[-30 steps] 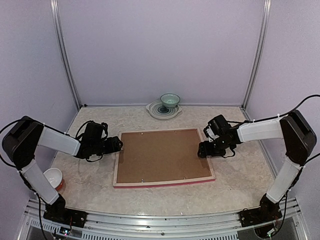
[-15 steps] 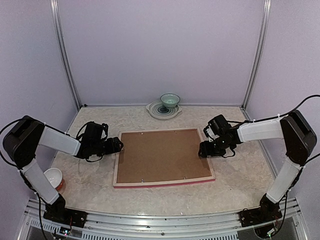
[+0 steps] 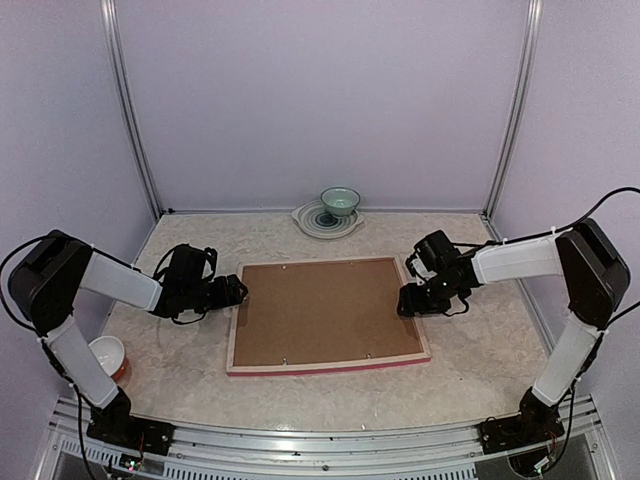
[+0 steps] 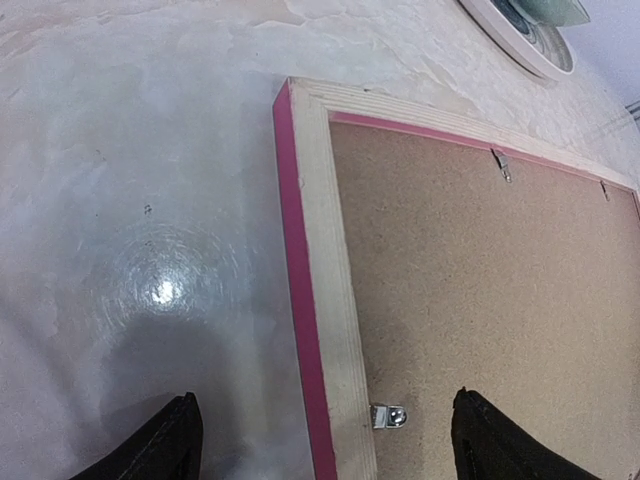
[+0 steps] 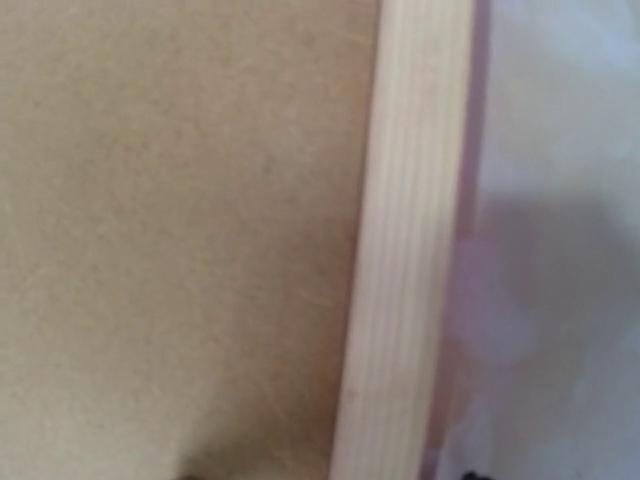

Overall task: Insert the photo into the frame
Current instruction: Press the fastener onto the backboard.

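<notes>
The frame (image 3: 330, 368) lies face down in the middle of the table, pale wood rails up and pink edge showing. A brown hardboard backing (image 3: 325, 310) fills it, held by small metal clips (image 4: 388, 415). The photo is hidden. My left gripper (image 3: 238, 290) is open and low over the left rail (image 4: 325, 250), one finger (image 4: 165, 445) above the table and the other above the backing (image 4: 500, 300). My right gripper (image 3: 405, 300) hangs close over the right rail (image 5: 410, 240). Its dark tips barely show on either side of the rail, apart, one of them over the backing (image 5: 170, 220).
A green bowl (image 3: 340, 203) stands on a patterned plate (image 3: 315, 222) at the back wall; the plate's rim (image 4: 520, 40) also shows in the left wrist view. A white bowl (image 3: 106, 355) sits near the left arm's base. Booth walls close in on three sides.
Both arms have stayed almost in place. The right gripper has edged slightly toward the frame's right rail; its jaws look a little narrower.
</notes>
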### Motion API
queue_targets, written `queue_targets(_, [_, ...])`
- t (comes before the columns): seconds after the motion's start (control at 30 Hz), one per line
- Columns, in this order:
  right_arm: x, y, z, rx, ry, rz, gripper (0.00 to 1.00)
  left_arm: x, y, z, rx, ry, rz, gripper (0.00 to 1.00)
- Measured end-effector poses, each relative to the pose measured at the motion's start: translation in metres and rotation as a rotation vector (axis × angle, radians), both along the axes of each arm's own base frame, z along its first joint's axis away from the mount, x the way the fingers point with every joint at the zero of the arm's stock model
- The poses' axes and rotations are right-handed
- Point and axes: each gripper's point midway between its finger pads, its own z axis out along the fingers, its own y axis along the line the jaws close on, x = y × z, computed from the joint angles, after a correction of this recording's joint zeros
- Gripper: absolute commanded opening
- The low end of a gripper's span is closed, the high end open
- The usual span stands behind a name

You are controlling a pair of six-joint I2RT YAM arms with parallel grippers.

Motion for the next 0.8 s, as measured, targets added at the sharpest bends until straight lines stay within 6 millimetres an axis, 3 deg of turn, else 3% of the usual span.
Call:
queue_targets(0.4, [0.0031,0.0036,0.0009,-0.001,-0.007,0.004,0.44,0.0011,0.0001,0.0,-0.009,0.0,0.001,0.85])
queue_targets(0.8, [0.0015,0.0061,0.0012,0.005,-0.003,0.019,0.55,0.0022,0.0,-0.0005,-0.015,-0.002,0.002,0.85])
